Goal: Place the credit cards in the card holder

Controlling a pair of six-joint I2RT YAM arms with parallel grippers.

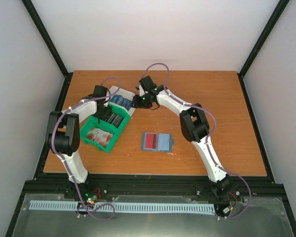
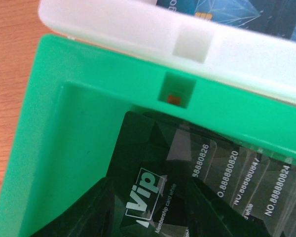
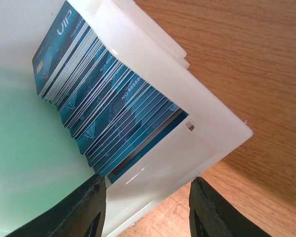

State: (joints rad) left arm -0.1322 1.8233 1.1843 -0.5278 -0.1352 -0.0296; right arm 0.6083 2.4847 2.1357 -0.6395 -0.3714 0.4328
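The card holder (image 1: 163, 142) lies open and flat on the tabletop (image 1: 212, 98), to the right of the green bin (image 1: 95, 143) and apart from it; a red card (image 1: 150, 141) sits on its left half. More red cards (image 1: 98, 134) lie in the near end of the green bin, dark cards (image 2: 153, 163) in its far end; blue cards (image 3: 108, 98) lie overlapping, faces up, in the white bin (image 3: 187, 98), right against the green bin's far side. The left tool (image 1: 106, 114) hangs over the dark cards inside the green bin; it is partly open, gripping none. The right tool (image 3: 148, 207) stands open at the white bin's end, beyond the green bin; its fingers (image 3: 84, 210) are spread above the end wall, holding nothing.
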